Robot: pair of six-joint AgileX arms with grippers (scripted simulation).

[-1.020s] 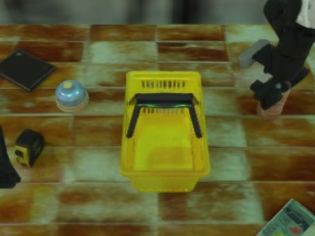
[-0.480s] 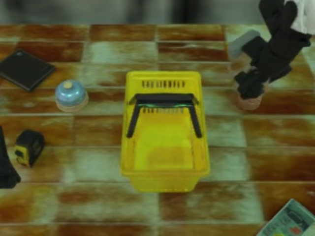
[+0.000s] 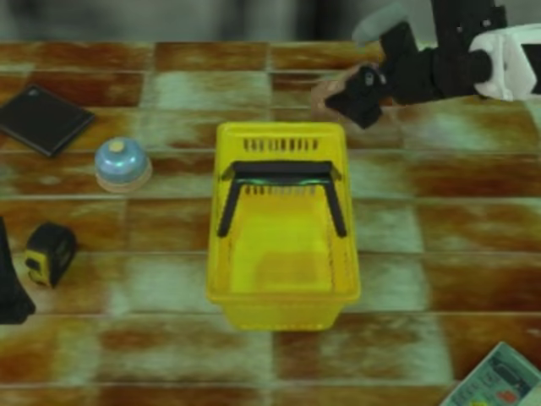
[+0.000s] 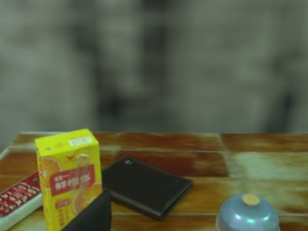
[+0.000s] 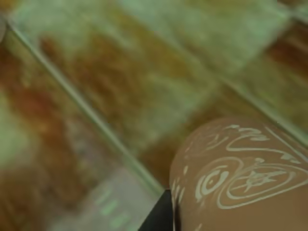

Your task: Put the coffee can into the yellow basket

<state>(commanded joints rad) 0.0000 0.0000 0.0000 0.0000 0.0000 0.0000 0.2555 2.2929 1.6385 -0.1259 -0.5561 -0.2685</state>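
Note:
The yellow basket (image 3: 283, 254) stands in the middle of the table, its black handles (image 3: 281, 173) folded across the far half. My right gripper (image 3: 353, 93) hangs just beyond the basket's far right corner, shut on the coffee can (image 3: 328, 91). The can's tan side with pale swirls fills the lower right corner of the right wrist view (image 5: 245, 178), with a dark fingertip (image 5: 161, 217) pressed against it. The can looks lifted off the table and tilted. My left arm (image 3: 10, 288) is parked at the table's left edge.
A blue-grey bell (image 3: 122, 162), a black wallet (image 3: 42, 118) and a yellow-black tape measure (image 3: 49, 252) lie left of the basket. A pale device (image 3: 499, 381) sits at the front right corner. The left wrist view shows a yellow juice carton (image 4: 70, 175).
My right gripper has carried the coffee can from the table's right side leftward and toward the back, ending near the basket's far right corner. The left arm has not moved.

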